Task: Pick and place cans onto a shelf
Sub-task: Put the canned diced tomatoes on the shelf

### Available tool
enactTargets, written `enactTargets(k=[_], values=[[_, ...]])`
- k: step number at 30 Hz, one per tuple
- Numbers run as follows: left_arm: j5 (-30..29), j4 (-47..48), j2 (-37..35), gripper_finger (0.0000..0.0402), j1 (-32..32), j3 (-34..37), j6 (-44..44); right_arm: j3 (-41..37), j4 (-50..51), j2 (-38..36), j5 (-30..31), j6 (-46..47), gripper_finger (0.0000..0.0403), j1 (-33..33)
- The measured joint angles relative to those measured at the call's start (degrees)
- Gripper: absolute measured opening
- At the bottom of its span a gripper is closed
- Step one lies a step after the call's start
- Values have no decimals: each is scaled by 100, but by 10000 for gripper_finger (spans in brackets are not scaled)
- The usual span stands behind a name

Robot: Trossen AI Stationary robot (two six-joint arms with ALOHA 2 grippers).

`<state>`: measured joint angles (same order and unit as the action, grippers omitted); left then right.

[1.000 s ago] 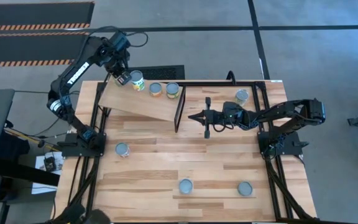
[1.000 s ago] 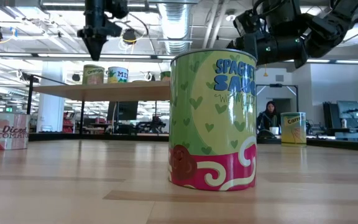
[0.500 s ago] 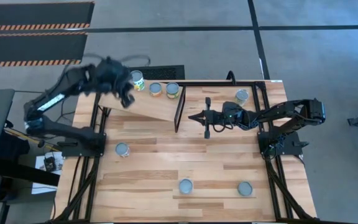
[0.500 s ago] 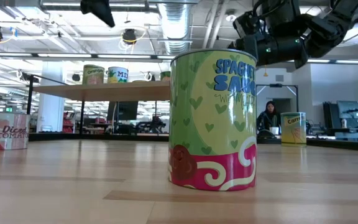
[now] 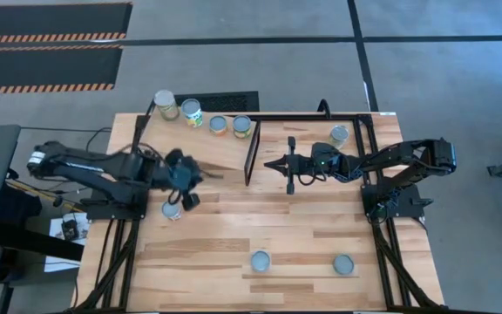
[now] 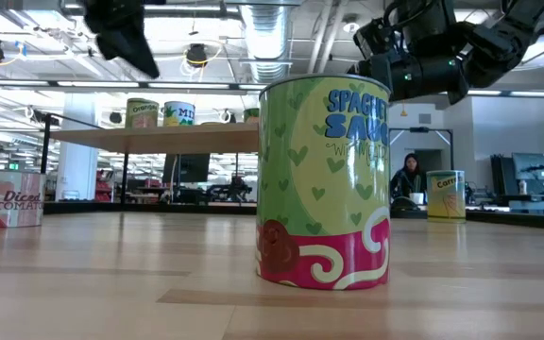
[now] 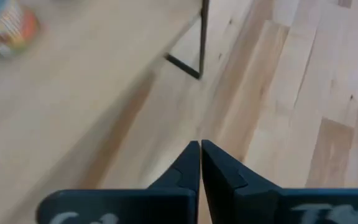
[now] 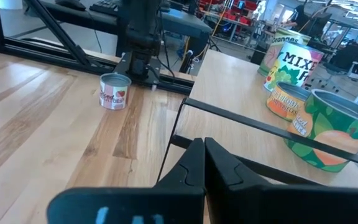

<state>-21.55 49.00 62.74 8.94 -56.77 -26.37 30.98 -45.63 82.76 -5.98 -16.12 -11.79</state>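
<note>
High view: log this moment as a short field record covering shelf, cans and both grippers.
shelf: slanted wood board on a black frame, at the table's far left
cans on shelf: four, in a row along its far edge
cans on table: four; one beside the left gripper, one at the far right corner, two near the front edge
left gripper: shut, empty, over the shelf's near edge
right gripper: shut, empty, mid-table beside the shelf frame

The left gripper (image 5: pixel 200 174) leaves the shelf's (image 5: pixel 212 148) far corner (fingers now closed) and hangs over its front edge.
</note>
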Motion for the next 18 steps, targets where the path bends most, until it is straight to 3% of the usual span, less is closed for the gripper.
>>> enactTargets(k=[9, 18], values=[[-597, -1, 114, 2, 1511, 504, -2630, 0, 46, 0, -19, 17, 12, -70], [-689, 907, 112, 1, 2332, 575, -4514, 0, 111, 0, -22, 109, 12, -149]])
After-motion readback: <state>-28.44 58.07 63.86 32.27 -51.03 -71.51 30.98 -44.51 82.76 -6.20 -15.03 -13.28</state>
